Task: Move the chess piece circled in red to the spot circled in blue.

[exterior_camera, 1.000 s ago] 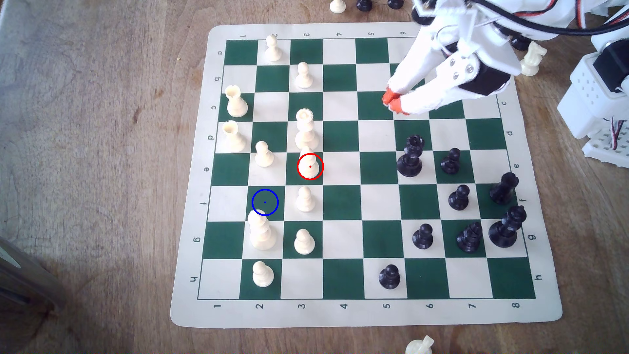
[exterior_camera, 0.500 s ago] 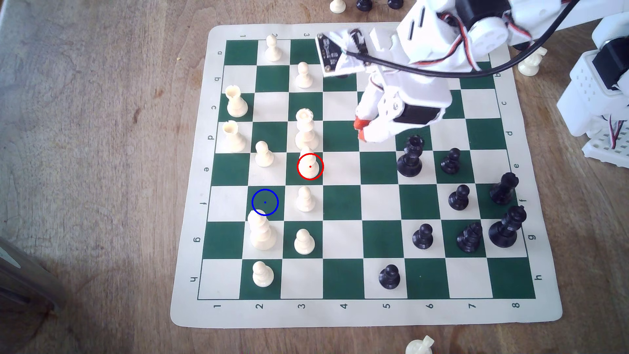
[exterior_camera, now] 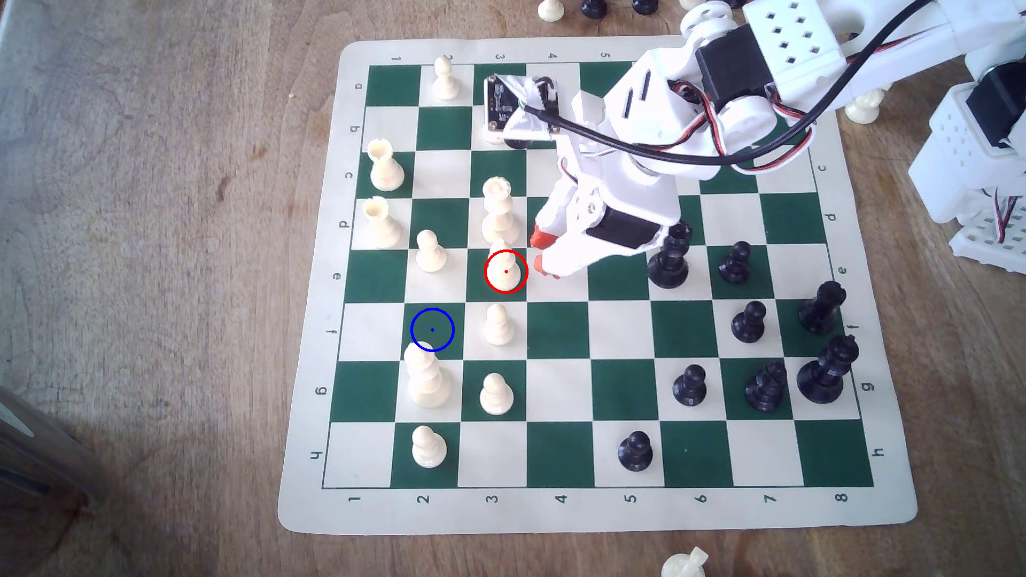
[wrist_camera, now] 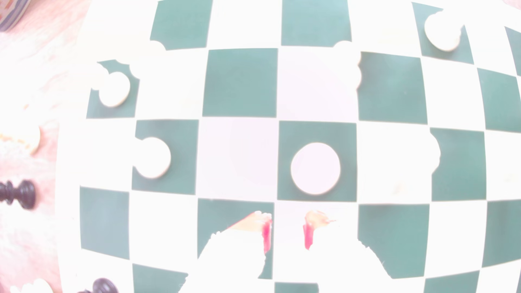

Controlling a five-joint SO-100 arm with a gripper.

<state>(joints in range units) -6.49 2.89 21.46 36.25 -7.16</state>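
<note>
Cream piece on red-ringed sq — gripper beside, parted

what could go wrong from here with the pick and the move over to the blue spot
The gripper is open beside the chess piece circled in red, which stands tight against the tall crowned piece; closing may clip it. A tall cream piece stands beside the spot circled in blue, so placing could knock it.

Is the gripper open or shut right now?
Open: the gripper shows a clear gap between its orange fingertips, empty, just beside the red-circled piece.
</note>
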